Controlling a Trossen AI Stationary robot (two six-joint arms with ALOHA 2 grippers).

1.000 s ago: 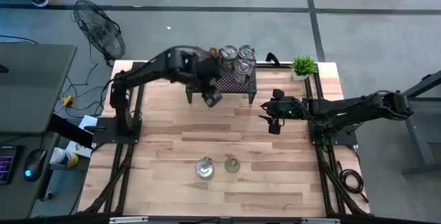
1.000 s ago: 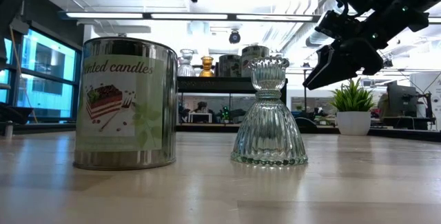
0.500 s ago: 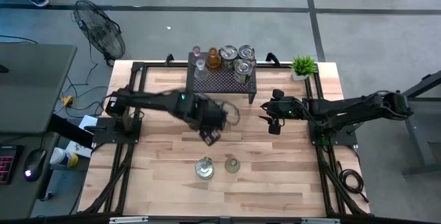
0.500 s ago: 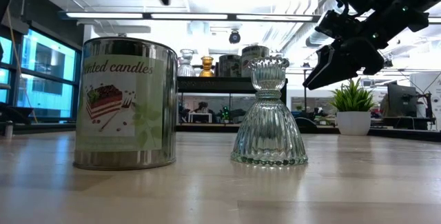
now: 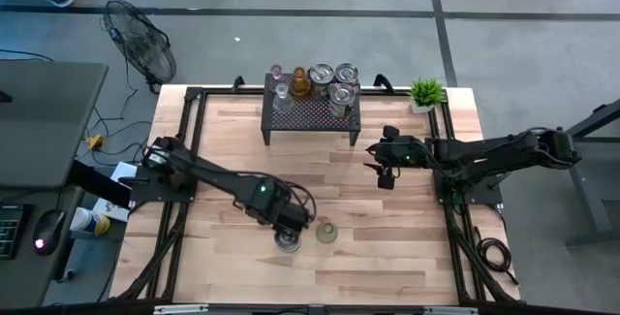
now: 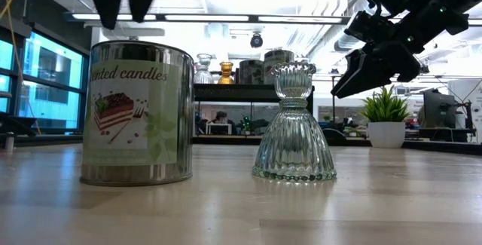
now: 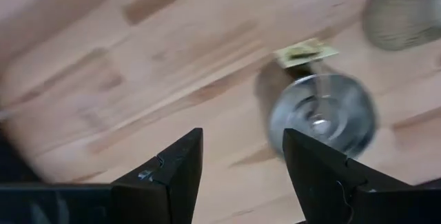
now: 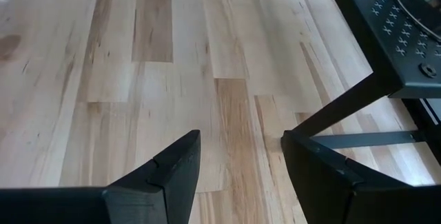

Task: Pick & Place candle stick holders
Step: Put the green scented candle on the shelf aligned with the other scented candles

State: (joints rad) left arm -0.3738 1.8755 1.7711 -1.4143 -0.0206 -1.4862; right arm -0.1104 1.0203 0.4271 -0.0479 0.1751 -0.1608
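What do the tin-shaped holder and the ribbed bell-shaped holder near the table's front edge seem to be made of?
The cylindrical silvery tin looks like shiny metal: reflective rim and base, with a printed paper-like label reading "candles". The ribbed bell-shaped holder looks like clear pressed glass: see-through, with fluted ridges catching light.

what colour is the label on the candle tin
Pale green, with a cake picture, on the candle tin; clearest in the low view.
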